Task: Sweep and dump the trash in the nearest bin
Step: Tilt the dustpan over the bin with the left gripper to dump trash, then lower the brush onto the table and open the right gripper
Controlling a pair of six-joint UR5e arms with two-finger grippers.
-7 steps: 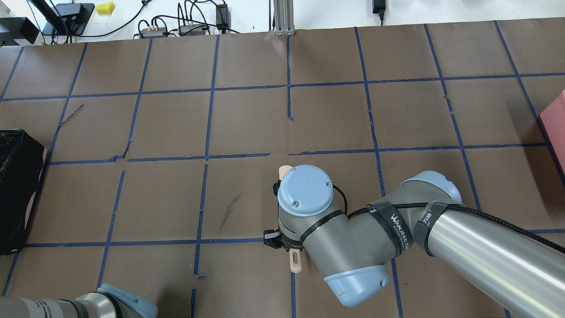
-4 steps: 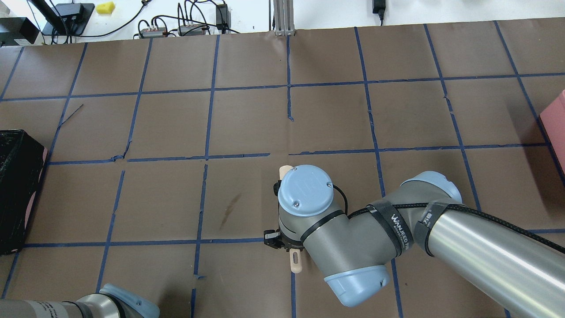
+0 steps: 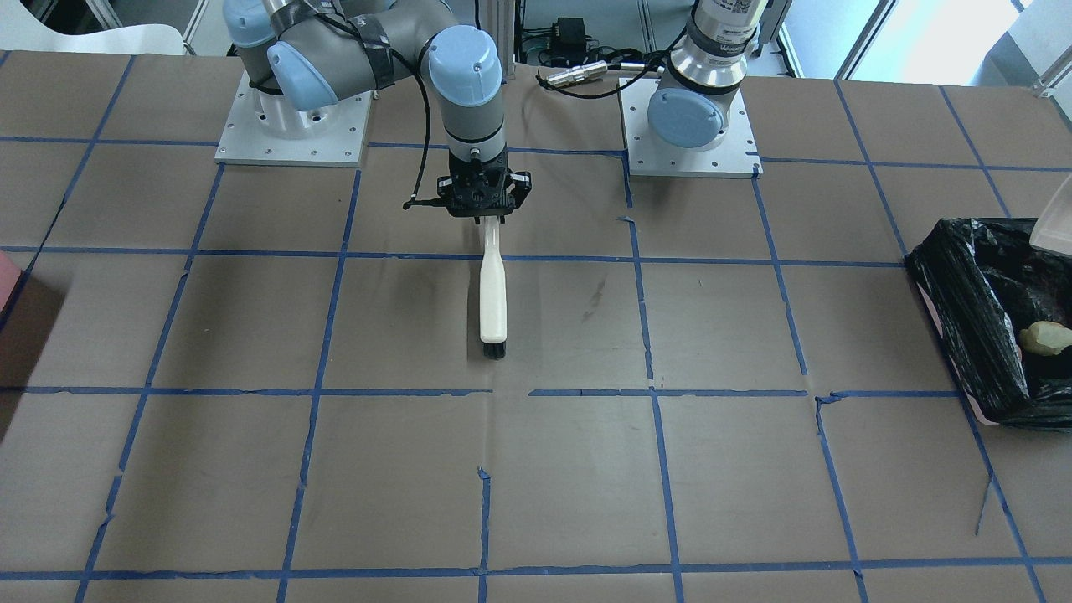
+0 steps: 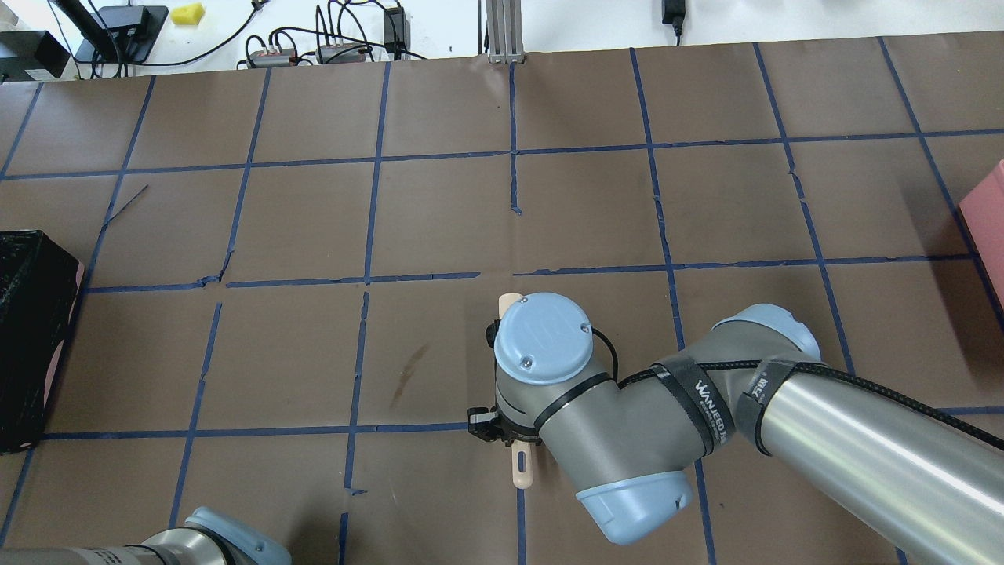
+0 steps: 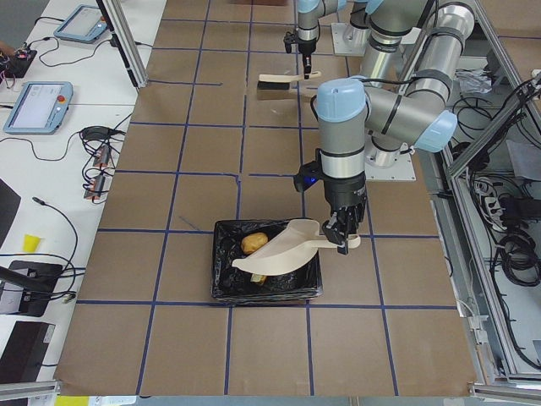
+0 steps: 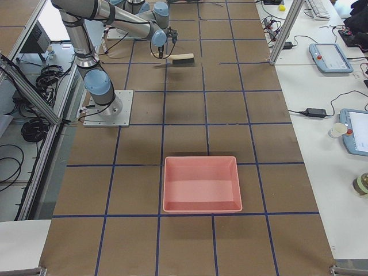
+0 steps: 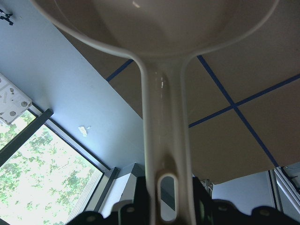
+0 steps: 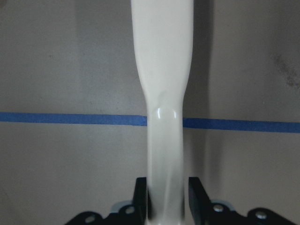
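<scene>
The bin (image 5: 221, 288), lined with a black bag, sits at the table's left end; it also shows in the front view (image 3: 963, 310) and the overhead view (image 4: 31, 337). A golden-brown lump (image 5: 254, 244) and a pale yellow-green piece (image 3: 1045, 337) lie inside it. The third piece of trash is hidden. My left gripper (image 7: 166, 197) is shut on the handle of a cream dustpan (image 5: 283, 249), held tilted over the bin. My right gripper (image 8: 168, 199) is opening around the cream handle of a brush (image 3: 492, 293), whose black bristles rest on the table near its middle.
A pink tray (image 6: 201, 184) stands at the table's right end, also at the overhead view's right edge (image 4: 990, 212). Both arm bases (image 3: 691, 155) stand at the robot's edge of the table. Brown paper with a blue tape grid covers the table.
My left arm's elbow has shifted a little to the right at the overhead view's bottom edge. The brush handle's end has turned slightly. The right arm has hardly moved.
</scene>
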